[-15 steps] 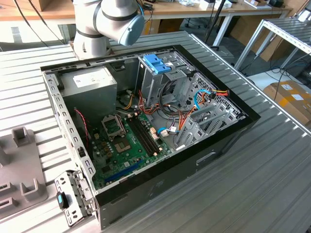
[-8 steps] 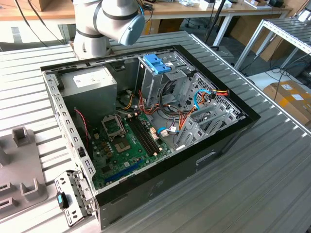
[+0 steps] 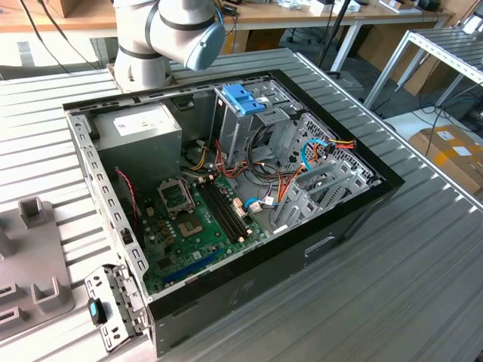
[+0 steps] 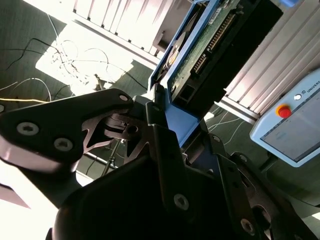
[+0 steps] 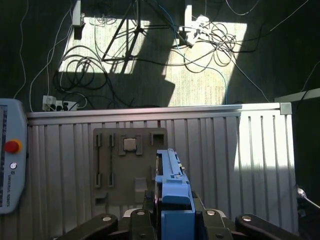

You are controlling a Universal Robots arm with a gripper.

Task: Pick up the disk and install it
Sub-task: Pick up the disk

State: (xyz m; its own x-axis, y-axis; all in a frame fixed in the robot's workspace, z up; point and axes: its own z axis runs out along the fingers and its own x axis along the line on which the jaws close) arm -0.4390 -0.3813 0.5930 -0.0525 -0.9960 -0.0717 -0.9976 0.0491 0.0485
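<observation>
While the disk (image 5: 170,175) is held up above the ribbed metal table (image 5: 250,165), it is clamped between the two fingers of the gripper (image 5: 175,212), so the gripper is closed on it. In the first wrist view the disk is seen edge-on, with its blue side rail turned to the camera. Below it on the table a flat grey holder plate (image 5: 112,170) is seen, and the disk is not touching it. A grey control tablet (image 5: 11,165) with a red button is seen near the edge of the table. Loose cables (image 5: 200,30) are spread on the floor past the table.

In the second wrist view the green circuit board on one flat side of the disk (image 4: 210,45) is shown, and the blue rail is pinched by the dark fingers (image 4: 159,125).

In the exterior view an open black computer case (image 3: 302,253) is laid flat on the table. A metal drive cage (image 3: 253,136) with a blue handle (image 3: 243,98) on top is found inside it, near a big grey box (image 3: 139,128) with a white sticker. A green board (image 3: 189,226) is laid on the case floor. The disk is not yet put in the case.
</observation>
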